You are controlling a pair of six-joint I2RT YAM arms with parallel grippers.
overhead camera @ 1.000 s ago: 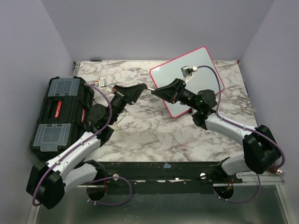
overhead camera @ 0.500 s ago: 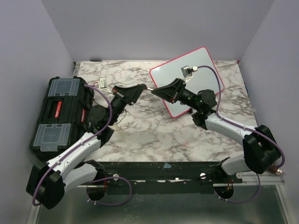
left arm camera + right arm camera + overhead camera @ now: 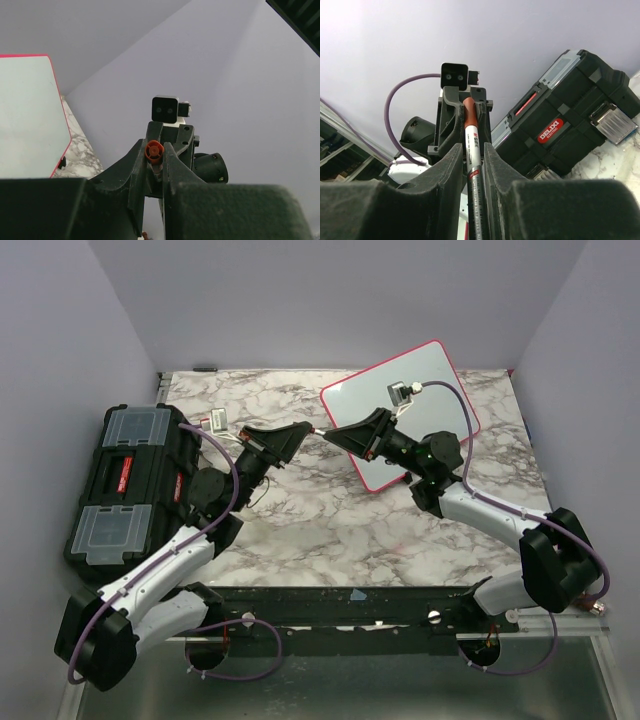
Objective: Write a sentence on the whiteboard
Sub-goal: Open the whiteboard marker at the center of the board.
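Observation:
The whiteboard (image 3: pixel 438 375), white with a pink-red rim, lies tilted at the back right of the table, and its edge shows in the left wrist view (image 3: pixel 25 115). No sentence shows on it. The two grippers meet tip to tip in front of its left corner. My left gripper (image 3: pixel 300 427) (image 3: pixel 154 151) is shut on the red cap end (image 3: pixel 154 148) of a marker (image 3: pixel 320 430). The marker's white and black barrel (image 3: pixel 473 137) runs between the fingers of my right gripper (image 3: pixel 337 437) (image 3: pixel 472 150). These stand close on both sides with a thin gap still showing.
A black toolbox (image 3: pixel 125 480) (image 3: pixel 570 105) with clear lid compartments sits at the left of the marble table (image 3: pixel 330 520). Purple cables loop off both arms. Pale walls close in the back and sides.
The right gripper's fingers have drawn closer round the marker barrel. Both arms have stayed almost still, and the left gripper has kept its hold on the cap end.

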